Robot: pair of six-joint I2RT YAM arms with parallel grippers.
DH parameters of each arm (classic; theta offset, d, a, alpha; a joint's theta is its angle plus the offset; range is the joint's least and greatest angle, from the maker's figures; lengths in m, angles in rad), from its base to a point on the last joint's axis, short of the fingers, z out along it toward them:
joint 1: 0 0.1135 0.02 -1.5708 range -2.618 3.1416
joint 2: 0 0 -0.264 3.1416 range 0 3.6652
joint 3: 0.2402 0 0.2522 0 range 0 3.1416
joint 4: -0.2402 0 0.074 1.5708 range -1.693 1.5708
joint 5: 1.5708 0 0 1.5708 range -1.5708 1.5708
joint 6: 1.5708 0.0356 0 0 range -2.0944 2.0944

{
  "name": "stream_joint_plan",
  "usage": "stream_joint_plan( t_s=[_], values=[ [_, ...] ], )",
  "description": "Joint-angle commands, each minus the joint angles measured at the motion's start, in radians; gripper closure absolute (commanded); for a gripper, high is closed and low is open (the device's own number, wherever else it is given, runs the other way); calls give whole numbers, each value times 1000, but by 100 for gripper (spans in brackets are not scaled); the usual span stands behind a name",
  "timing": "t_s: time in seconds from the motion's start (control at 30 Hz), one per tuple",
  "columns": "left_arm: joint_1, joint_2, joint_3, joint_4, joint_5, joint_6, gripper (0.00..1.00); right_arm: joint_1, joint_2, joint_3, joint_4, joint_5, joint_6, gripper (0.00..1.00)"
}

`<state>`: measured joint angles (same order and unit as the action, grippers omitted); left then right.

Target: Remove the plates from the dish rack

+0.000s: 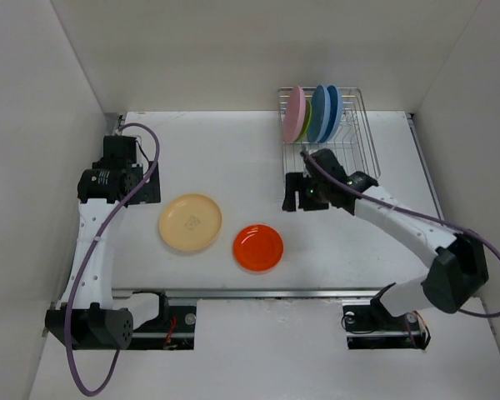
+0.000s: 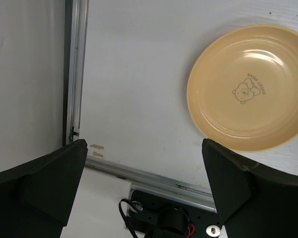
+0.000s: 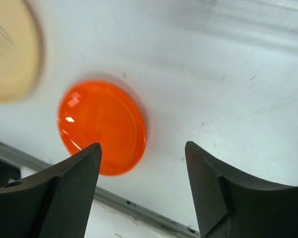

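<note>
Right wrist: red-orange plate (image 3: 102, 128) beyond jaws

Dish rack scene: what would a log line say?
table: yellow plate, orange plate | dish rack: pink plate, green plate, blue plates upright | left gripper: open | right gripper: open

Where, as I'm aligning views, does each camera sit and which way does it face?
Top external: above and behind, looking down on table, dish rack, yellow plate, orange plate; left arm and right arm show.
Left wrist: on left arm, looking down at the yellow plate; open left gripper shows.
Right wrist: on right arm, facing the orange plate; open right gripper shows.
Shared: all three see the yellow plate.
</note>
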<state>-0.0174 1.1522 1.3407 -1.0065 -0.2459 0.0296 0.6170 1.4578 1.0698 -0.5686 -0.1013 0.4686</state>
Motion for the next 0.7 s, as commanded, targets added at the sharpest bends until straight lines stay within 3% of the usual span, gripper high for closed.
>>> stream_joint_plan(
  t_s=[0.0, 0.07, 0.13, 0.2, 0.3, 0.5, 0.67],
  values=[
    [7, -6, -9, -7, 10, 9, 0, 7, -129, 208, -207, 285, -4, 25],
    [7, 4, -9, -7, 10, 9, 0, -9, -142, 278, -221, 499, -4, 14],
    [7, 13, 0, -7, 10, 9, 0, -51, -125, 382, -221, 612, -4, 13],
    [7, 23, 0, -7, 10, 9, 0, -112, -35, 500, -199, 736, -33, 22],
    [7, 32, 0, -7, 10, 9, 0, -173, 105, 707, -198, 826, -77, 25],
    [7, 43, 0, -7, 10, 9, 0, -315, 459, 1017, -106, 801, -134, 32],
    [7, 63, 0, -7, 10, 9, 0, -388, 597, 1160, -85, 731, -134, 39]
  ],
)
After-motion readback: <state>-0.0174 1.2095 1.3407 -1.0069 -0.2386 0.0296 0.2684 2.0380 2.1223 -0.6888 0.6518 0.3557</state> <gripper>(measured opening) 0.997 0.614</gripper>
